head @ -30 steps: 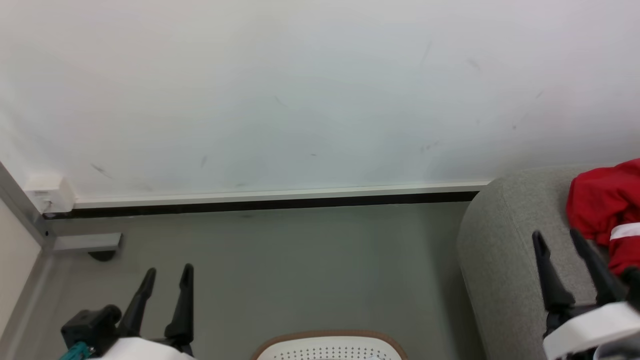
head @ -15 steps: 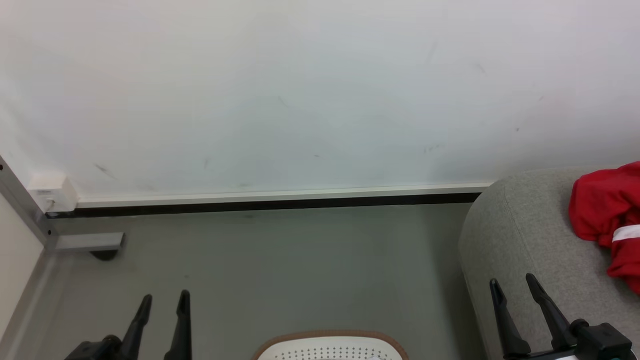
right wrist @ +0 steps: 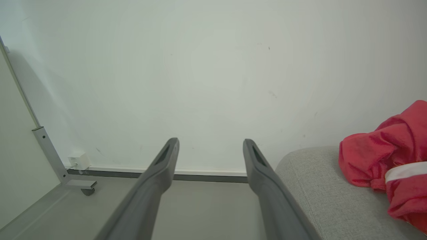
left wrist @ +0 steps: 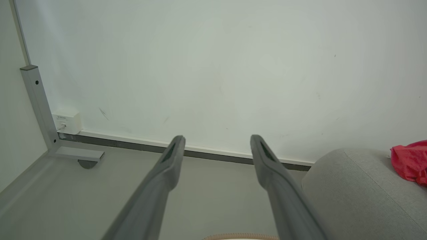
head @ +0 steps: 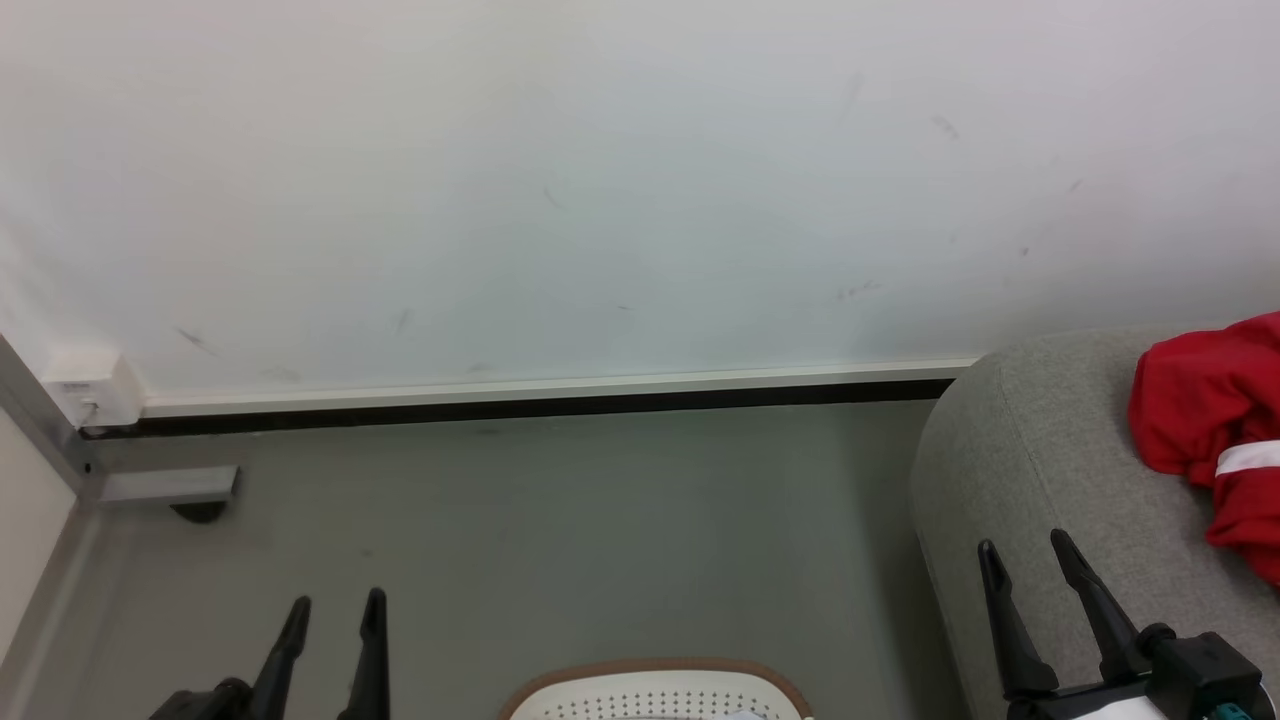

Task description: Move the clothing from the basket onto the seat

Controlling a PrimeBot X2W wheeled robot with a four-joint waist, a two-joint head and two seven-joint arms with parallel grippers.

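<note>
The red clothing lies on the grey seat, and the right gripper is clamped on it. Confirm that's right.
One thing is wrong. The clothing does lie on the seat, but the right gripper is open and empty, clear of the fabric, as the right wrist view shows.

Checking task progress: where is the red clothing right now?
In the head view, the red clothing lies on the grey seat at the far right, beyond the open right hand.

No text can be read; the white wall box (left wrist: 66,120) carries a label too small to make out.
</note>
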